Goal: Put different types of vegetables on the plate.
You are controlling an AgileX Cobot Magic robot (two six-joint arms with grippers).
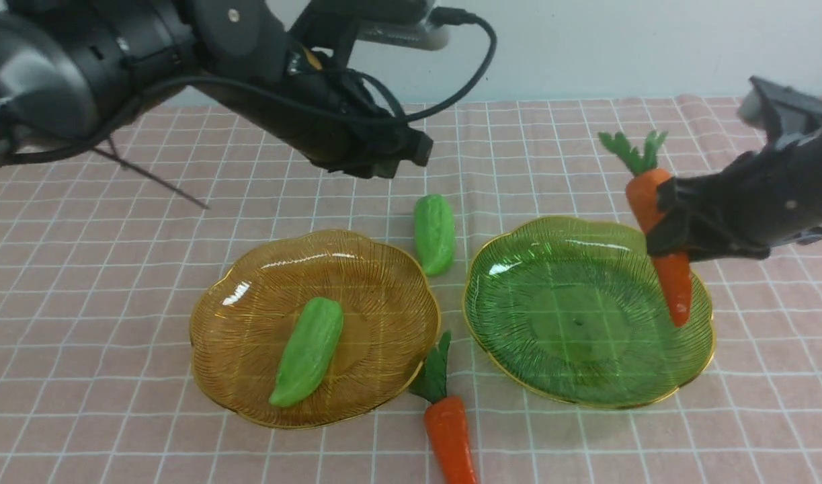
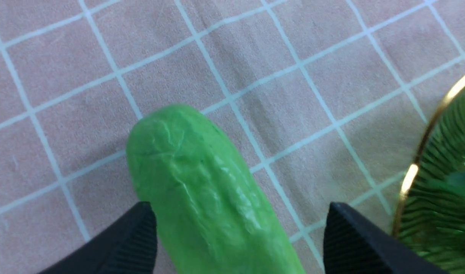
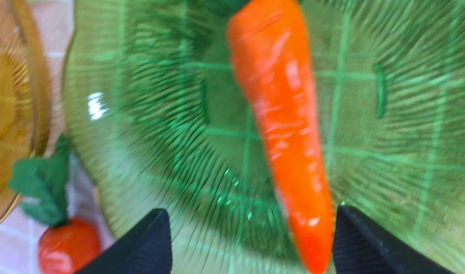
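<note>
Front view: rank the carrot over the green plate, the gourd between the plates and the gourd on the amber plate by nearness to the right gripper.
From the right gripper:
1. Carrot, between its open jaws, at the right.
2. Middle gourd, between the plates, to its left.
3. Left gourd, on the amber plate, farthest left.

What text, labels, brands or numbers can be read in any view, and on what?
None: no view shows readable text.
Amber plate, green plate, cucumbers, carrots, checked cloth: no print.
Left arm, right arm: no legible marking.
</note>
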